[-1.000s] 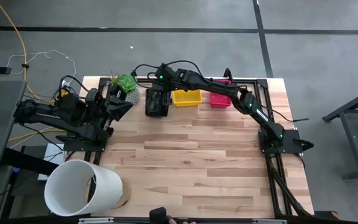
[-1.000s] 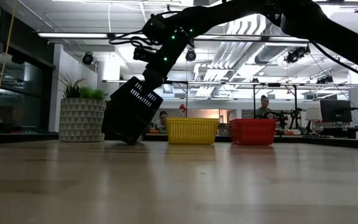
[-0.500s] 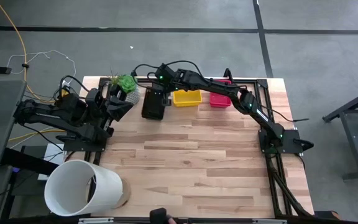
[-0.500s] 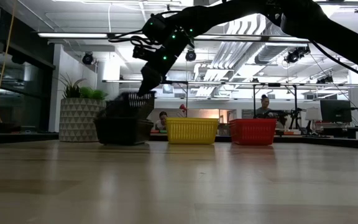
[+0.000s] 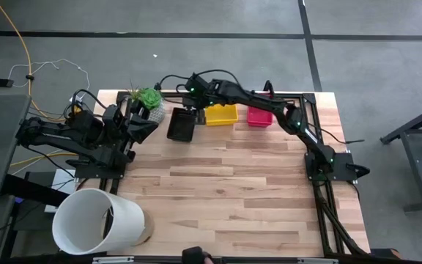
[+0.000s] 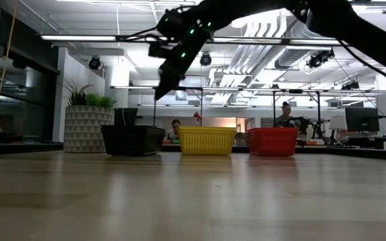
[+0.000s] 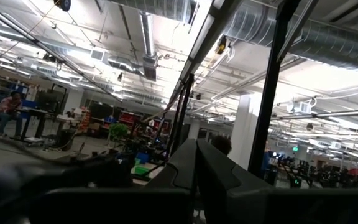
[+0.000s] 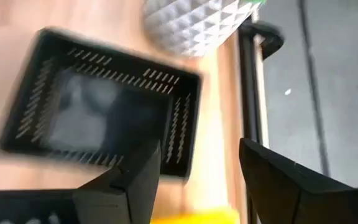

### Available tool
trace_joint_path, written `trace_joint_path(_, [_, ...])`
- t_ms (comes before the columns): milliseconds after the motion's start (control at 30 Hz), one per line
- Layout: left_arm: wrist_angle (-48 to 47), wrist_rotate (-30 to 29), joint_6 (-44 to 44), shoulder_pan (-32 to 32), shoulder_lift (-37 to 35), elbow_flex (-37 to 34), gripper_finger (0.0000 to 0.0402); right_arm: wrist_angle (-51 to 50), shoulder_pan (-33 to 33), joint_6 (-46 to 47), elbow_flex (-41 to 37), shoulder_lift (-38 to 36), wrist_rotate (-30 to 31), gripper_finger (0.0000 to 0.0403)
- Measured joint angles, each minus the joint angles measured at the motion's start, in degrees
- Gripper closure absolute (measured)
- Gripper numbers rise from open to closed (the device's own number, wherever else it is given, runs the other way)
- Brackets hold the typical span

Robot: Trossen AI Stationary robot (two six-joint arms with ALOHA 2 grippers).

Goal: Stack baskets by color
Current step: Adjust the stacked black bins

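Observation:
Three baskets stand in a row along the table's far edge: a black basket (image 5: 180,125) (image 6: 133,140) on its base at the left, a yellow basket (image 5: 220,114) (image 6: 207,140) in the middle, and a pink-red basket (image 5: 259,116) (image 6: 272,141) at the right. My right gripper (image 8: 197,168) (image 6: 159,92) hangs open just above the black basket's far right end, touching nothing. The black basket (image 8: 104,124) lies below and beyond its fingers. My left gripper (image 7: 197,171) (image 5: 142,126) waits shut at the table's left side, pointing upward.
A white pot with a green plant (image 5: 149,101) (image 6: 86,127) stands close to the left of the black basket. A large white bucket (image 5: 97,220) lies at the near left corner. The bare wooden tabletop (image 5: 233,183) stretches between the baskets and the near edge.
My right gripper held the black basket tilted, one lower edge on the table. It has lowered the basket onto its base beside the plant pot, opened and let go. It now stands slightly higher above the basket.

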Motion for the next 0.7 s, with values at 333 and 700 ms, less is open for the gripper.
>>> trace_joint_path(333, [-0.25, -0.33, 2.89, 0.0, 0.0, 0.0, 0.0401, -31.87, -4.39, 5.05, 0.0, -9.35, -9.95, 0.0218])
trace_joint_path(700, [-6.89, -0.57, 1.48, -0.02, 0.0, 0.0, 0.0402, -39.8, -4.37, 7.35, -11.0, -18.95, -23.11, 0.0283])
